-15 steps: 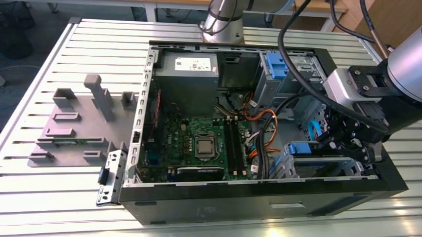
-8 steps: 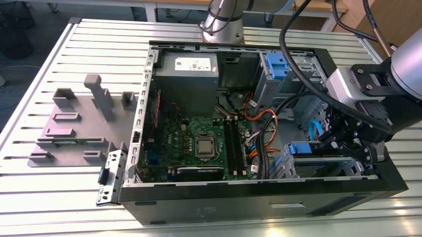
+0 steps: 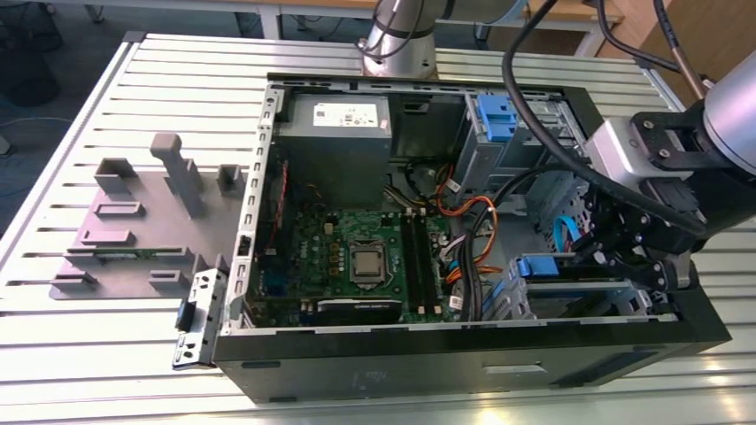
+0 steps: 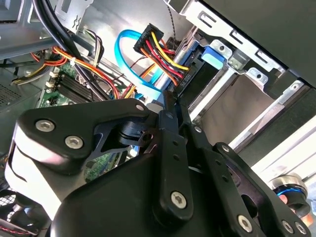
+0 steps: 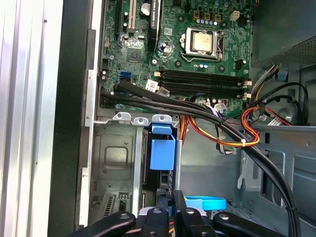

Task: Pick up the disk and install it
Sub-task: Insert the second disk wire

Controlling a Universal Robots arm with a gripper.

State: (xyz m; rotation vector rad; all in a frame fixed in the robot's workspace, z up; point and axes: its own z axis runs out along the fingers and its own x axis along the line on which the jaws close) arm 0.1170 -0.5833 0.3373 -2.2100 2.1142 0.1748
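Ribbed pale metal makes up the bench [image 3: 142,88], its long slats running under an open black computer case [image 3: 473,354] that lies on its side. Toward the exterior view's left, a grey fixture plate [image 3: 130,239] with upright blocks rests on the slats. Beyond the bench edge I see a dark floor and the legs of other furniture.

Inside the case lie the green motherboard [image 3: 354,248], a grey power-supply box [image 3: 336,133] and bundles of coloured cables [image 5: 232,133].

I hang over the drive cage [image 3: 579,297] at the case's corner on the exterior view's right. The disk [image 5: 162,153] stands edge-up in a slot of that cage, its blue carrier showing. My jaws [image 5: 170,210] sit drawn close together just beside that blue end; whether they grip it I cannot tell.
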